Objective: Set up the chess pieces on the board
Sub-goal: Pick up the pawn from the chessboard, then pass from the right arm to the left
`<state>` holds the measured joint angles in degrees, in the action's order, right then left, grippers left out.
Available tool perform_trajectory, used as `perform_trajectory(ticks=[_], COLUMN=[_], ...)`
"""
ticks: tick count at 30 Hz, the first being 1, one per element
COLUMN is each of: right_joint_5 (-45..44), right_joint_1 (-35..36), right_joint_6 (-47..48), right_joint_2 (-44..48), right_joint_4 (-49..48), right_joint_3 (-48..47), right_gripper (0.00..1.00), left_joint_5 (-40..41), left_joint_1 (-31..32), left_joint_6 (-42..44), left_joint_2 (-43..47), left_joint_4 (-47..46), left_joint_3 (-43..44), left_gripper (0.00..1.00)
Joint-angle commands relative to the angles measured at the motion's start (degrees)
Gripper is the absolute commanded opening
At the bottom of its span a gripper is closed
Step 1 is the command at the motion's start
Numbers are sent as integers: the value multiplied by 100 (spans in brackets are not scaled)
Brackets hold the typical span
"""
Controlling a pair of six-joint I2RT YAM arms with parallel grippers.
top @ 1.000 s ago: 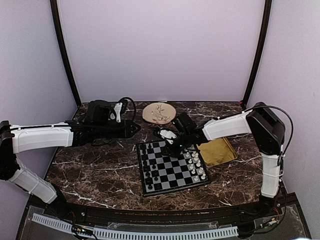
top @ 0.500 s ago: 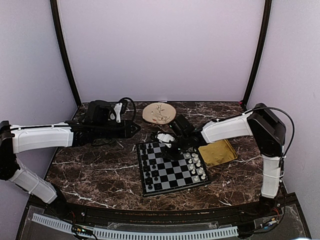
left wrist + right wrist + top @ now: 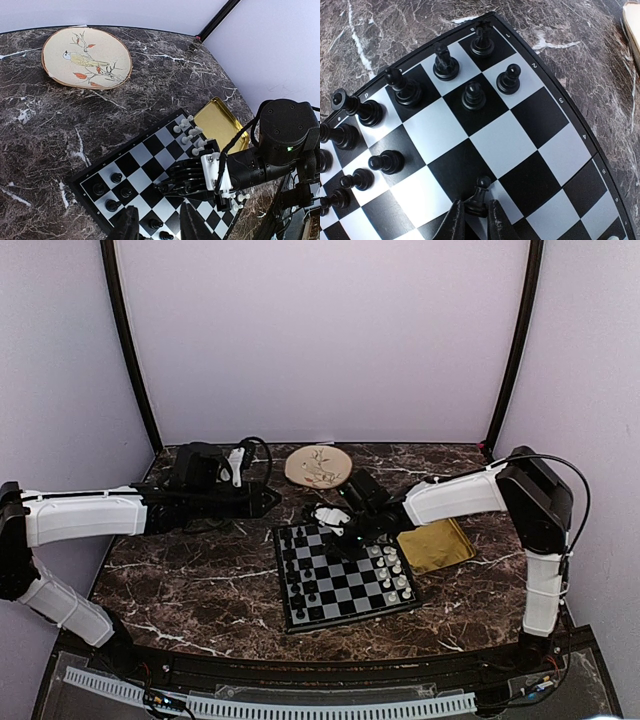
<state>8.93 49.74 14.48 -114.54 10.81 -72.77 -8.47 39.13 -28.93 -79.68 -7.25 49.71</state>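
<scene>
Fingers of right arm [image 3: 455, 223] pinching black pawn [image 3: 480, 194] on board [image 3: 506, 146], left fingers [image 3: 193, 226] apart, empty.

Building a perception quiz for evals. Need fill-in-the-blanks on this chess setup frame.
1. The black piece between the right gripper's fingers is a ____.
2. The round plaque shows a painted ____.
3. The white pieces stand along the board edge nearest the yellow ____.
Missing: pawn; bird; tray.

Beside the board [image 3: 345, 575], white shells and black joints are seen on the left arm [image 3: 85, 515] and right arm [image 3: 455, 495].
</scene>
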Motion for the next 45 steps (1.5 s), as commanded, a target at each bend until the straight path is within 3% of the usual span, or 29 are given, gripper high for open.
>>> perform_trajectory(ticks=[1,6,13,23,45], right_joint_5=[-183,322,1280,1793,1700], right_joint_1=[15,-130,-253,-311,-331], right_joint_6=[43,193,393,230,-98], right_joint_2=[53,912,1937,1914,1751], right_joint_4=[380,21,-104,83,-124], right_joint_3=[172,558,888,499,376], right_gripper=[15,13,13,13,14], left_joint_5=[-25,-222,-1336,-2423,-2878], left_joint_1=[-28,-38,-37,20,246], left_joint_6=[61,-168,-1124,-2339,-3036], left_joint_2=[156,5,-641,-1513,-2200], left_joint_4=[-39,-206,-1538,-3381,-4118], left_joint_3=[-80,-131,-296,-205,-32], left_gripper=[30,30,29,33,27])
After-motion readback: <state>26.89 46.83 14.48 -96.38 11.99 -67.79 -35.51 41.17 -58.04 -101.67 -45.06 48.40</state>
